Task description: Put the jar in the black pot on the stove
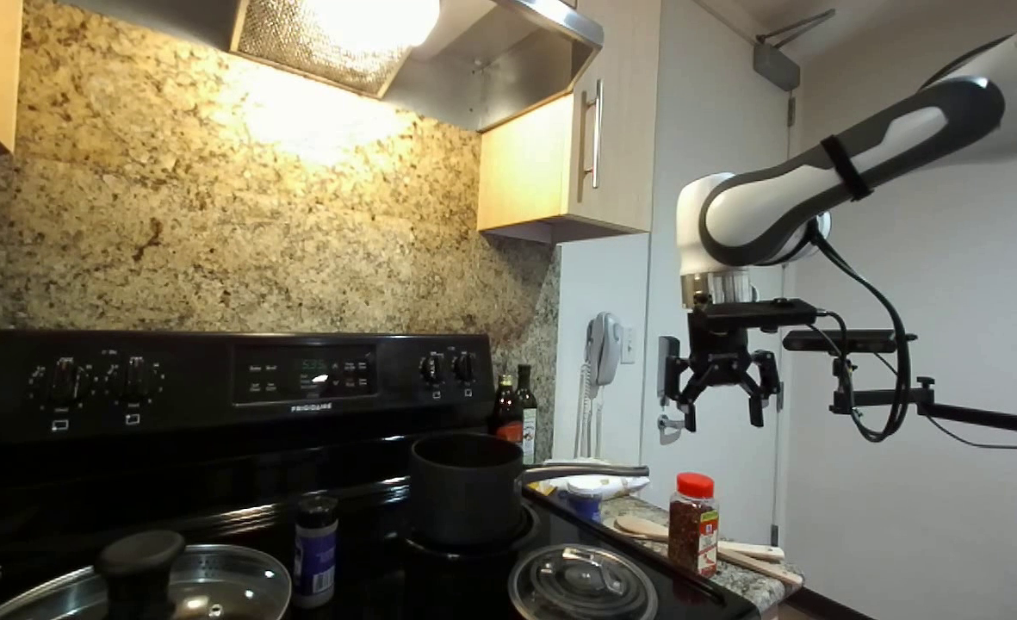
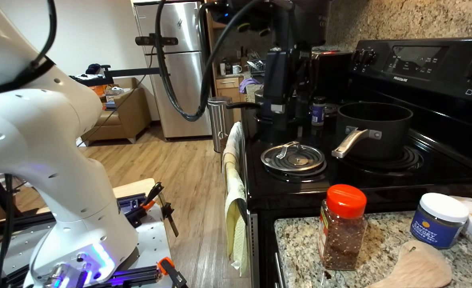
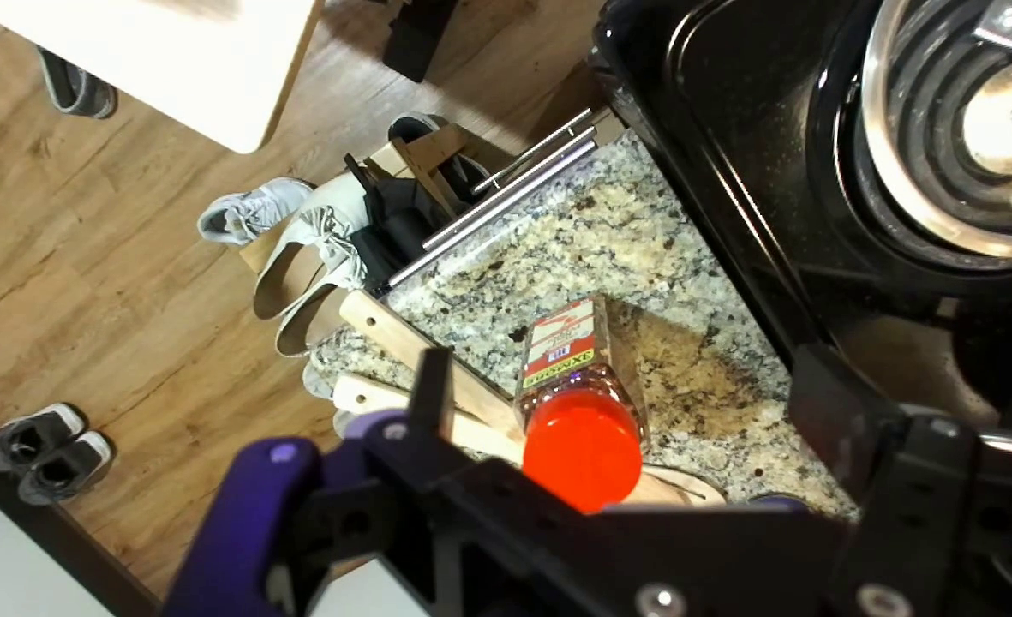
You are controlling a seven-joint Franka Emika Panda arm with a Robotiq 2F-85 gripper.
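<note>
Black two-fingered metal gripper (image 3: 624, 381) fills the bottom of the wrist view; its fingers are spread wide. Below them, well apart, the clear square-bodied jar (image 2: 343, 236) with red cap and dark reddish flakes stands upright on the speckled granite countertop (image 2: 299, 244), beside the black stove (image 1: 362, 469). On its rear coil burner (image 2: 411, 160) sits the long-handled straight-sided black pot (image 1: 465, 495)

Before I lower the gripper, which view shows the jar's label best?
The wrist view: the label on the jar appears broadest there. Both exterior views show it narrow and angled away, along the jar's edge.
</note>
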